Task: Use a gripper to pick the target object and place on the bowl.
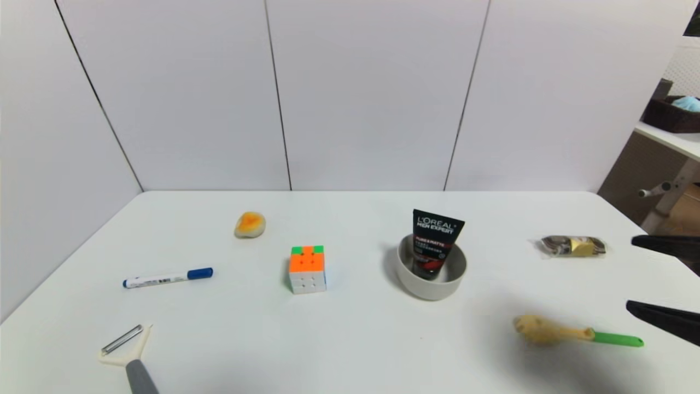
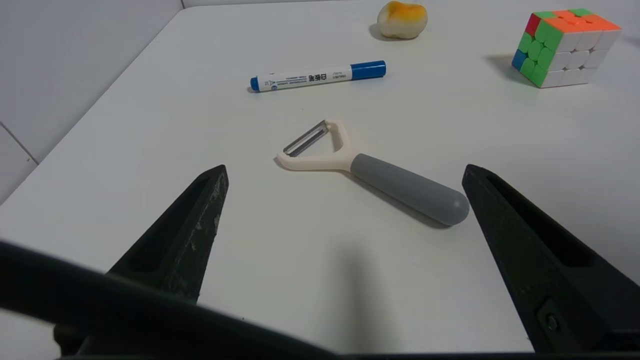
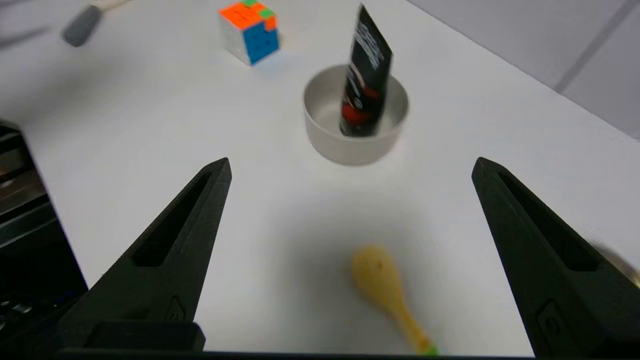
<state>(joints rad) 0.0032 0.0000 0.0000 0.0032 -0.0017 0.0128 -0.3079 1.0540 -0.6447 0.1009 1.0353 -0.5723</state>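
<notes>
The black L'OREAL tube (image 1: pixel 435 241) stands cap-down inside the beige-grey bowl (image 1: pixel 408 276), its flat end sticking up above the rim. Both show in the right wrist view too, the tube (image 3: pixel 366 70) in the bowl (image 3: pixel 325 137). My right gripper (image 1: pixel 631 273) is open and empty at the right edge of the table, well away from the bowl; in its wrist view (image 3: pixel 350 167) the fingers spread wide above a wooden spoon. My left gripper (image 2: pixel 345 170) is open and empty, low at the near left, out of the head view.
A puzzle cube (image 1: pixel 308 268), blue-capped marker (image 1: pixel 167 278), orange-white stone (image 1: pixel 250 225) and grey-handled peeler (image 1: pixel 128 355) lie left of the bowl. A wooden spoon with green handle (image 1: pixel 574 331) and a wrapped packet (image 1: pixel 573 245) lie on the right.
</notes>
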